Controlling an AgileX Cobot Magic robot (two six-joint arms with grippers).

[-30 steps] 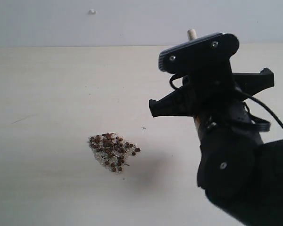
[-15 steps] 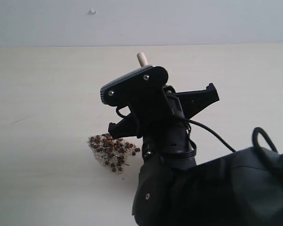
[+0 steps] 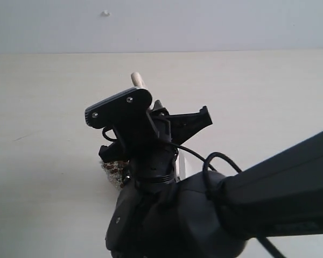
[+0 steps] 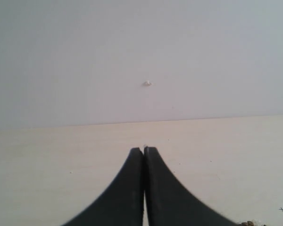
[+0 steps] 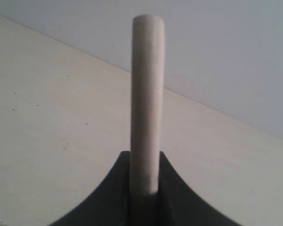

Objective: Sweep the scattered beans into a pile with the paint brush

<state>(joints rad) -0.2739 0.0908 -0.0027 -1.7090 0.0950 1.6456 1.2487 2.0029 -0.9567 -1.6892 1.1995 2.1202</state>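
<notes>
— the right gripper [image 5: 145, 162] is clamped on the paint brush [image 5: 147, 94] handle; the left gripper [image 4: 144, 151] is pressed shut, empty.
— and the beans [image 3: 112, 167]?
— on the table [image 3: 43, 107], mostly hidden beneath that arm [image 3: 167, 215]. if the bristles drop onto the pile, i reckon they flick beans outward.

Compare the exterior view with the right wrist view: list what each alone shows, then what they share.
Exterior only: the beans, half hidden behind the black right arm, and a white speck on the wall. Right wrist only: the right claw shut on the paint brush. Both: the brush's handle tip, the pale table and the wall.
</notes>
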